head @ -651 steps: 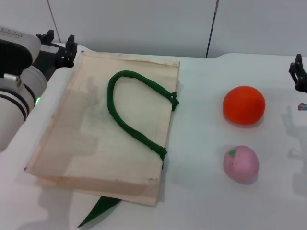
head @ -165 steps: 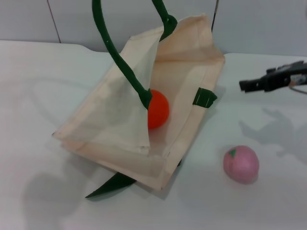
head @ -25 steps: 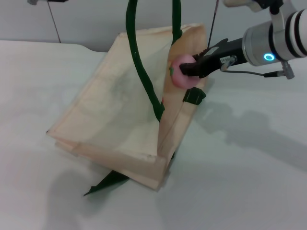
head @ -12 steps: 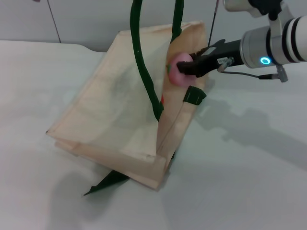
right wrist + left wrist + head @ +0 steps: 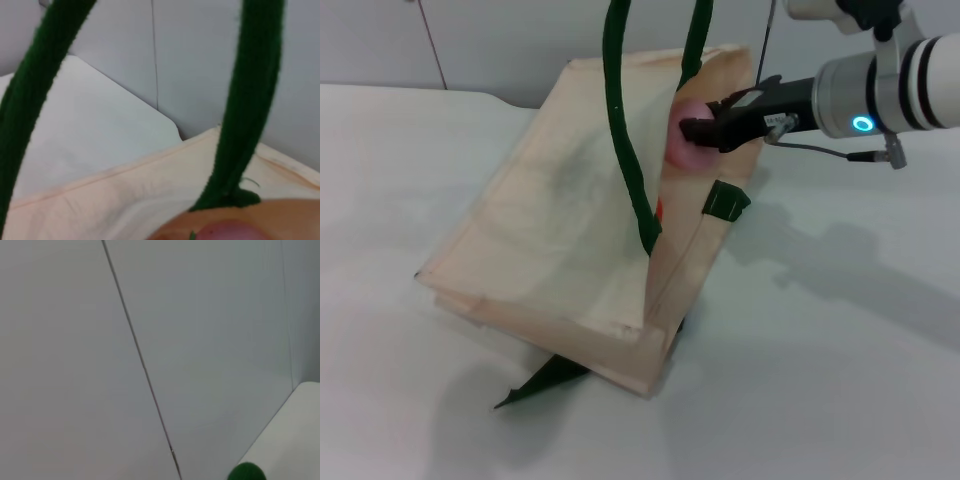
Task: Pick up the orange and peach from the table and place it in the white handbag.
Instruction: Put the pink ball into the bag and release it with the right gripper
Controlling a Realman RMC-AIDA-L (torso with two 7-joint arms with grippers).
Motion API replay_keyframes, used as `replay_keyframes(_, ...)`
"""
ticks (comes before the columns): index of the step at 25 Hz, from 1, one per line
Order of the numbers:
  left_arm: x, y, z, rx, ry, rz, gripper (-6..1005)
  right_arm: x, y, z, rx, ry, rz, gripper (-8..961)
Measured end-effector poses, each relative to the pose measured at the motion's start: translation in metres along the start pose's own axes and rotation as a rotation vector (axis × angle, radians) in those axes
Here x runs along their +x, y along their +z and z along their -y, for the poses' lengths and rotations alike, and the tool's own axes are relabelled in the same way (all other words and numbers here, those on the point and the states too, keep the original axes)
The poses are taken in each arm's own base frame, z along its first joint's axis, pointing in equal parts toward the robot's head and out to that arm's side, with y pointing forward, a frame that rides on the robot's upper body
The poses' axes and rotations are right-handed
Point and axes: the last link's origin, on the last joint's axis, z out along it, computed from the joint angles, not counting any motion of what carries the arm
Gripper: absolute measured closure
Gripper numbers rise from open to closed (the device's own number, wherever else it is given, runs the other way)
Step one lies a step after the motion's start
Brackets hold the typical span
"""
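The white handbag point(image 5: 550, 230) stands propped open on the table, its green handles point(image 5: 625, 150) pulled up out of the head view. My right gripper point(image 5: 692, 131) is shut on the pink peach point(image 5: 678, 148) at the bag's mouth, where the bag's edge half hides the fruit. A sliver of the orange point(image 5: 661, 208) shows inside the bag below it. In the right wrist view the peach point(image 5: 227, 233) sits just under the handle point(image 5: 250, 100) and the cream fabric point(image 5: 125, 200). The left gripper is out of view; its wrist view shows only wall, a corner of the white table and a bit of green handle point(image 5: 245, 473).
A loose green strap point(image 5: 540, 385) lies on the table under the bag's near corner. A green tab point(image 5: 725, 203) hangs on the bag's right edge. The white table point(image 5: 840, 380) spreads to the right, and a grey wall stands behind.
My right gripper has carried the peach to the left, deeper into the bag's mouth, so more of it is hidden by the bag's edge. The bag has been pulled open by its handles.
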Motion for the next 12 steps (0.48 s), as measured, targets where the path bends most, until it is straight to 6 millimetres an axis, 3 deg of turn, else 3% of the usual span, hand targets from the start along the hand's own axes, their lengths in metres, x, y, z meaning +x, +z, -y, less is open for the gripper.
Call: replay_keyframes(12, 0.0046, -0.0005, -0.0023, -0.003, 0.005, -0.010, 858, -0.0071, 0.0044, -0.0072, -0.048, 0.013, 0.033, 631)
